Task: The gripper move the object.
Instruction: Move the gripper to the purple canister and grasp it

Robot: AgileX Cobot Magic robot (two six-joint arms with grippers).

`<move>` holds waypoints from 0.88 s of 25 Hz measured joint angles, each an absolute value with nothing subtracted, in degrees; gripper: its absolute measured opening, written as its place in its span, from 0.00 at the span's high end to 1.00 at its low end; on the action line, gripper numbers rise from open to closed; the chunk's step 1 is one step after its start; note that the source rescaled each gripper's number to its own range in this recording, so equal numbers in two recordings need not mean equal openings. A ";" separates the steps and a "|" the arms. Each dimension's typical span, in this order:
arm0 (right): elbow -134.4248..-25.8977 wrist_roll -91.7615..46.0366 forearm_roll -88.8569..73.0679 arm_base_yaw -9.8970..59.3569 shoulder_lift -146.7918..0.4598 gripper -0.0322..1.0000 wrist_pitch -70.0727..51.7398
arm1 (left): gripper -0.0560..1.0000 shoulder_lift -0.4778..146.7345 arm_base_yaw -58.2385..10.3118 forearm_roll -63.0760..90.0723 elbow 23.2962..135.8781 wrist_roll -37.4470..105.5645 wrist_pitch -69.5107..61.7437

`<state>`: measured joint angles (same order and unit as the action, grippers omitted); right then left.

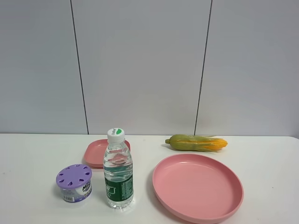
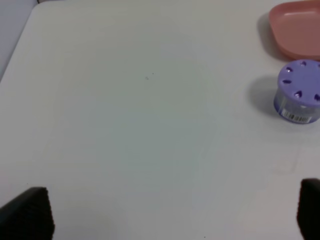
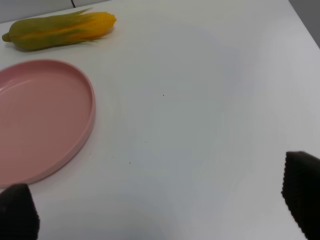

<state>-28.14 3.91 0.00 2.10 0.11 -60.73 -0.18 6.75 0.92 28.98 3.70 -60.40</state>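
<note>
Can (image 1: 74,183) is sitting near-left on the table (image 1: 37,154), just left of the bottle (image 1: 118,172). Left hand (image 2: 167,215) is hanging spread wide, well apart from it. A finger closing in risks clipping and toppling that bottle.

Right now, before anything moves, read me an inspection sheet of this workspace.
Surface: white table, no spills seen.
Job's things: purple-lidded can upright at front left, ungripped, apart from the water bottle.
Clutter: water bottle upright; small pink plate behind it; large pink plate; corn cob behind that.
Grippers: left gripper and right gripper, fingers spread, holding nothing.
Cables: nothing seen.
Surroundings: grey panelled wall.
</note>
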 joint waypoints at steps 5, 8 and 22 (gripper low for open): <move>-28.14 3.91 0.00 2.10 0.11 0.00 -60.73 | 0.00 -0.18 6.75 0.92 28.98 3.70 -60.40; -28.14 3.91 0.00 2.10 0.11 0.00 -60.73 | 0.00 -0.18 6.75 0.92 28.98 3.70 -60.40; -28.14 3.91 0.00 2.10 0.11 0.00 -60.73 | 0.00 -0.18 6.75 0.92 28.98 3.70 -60.40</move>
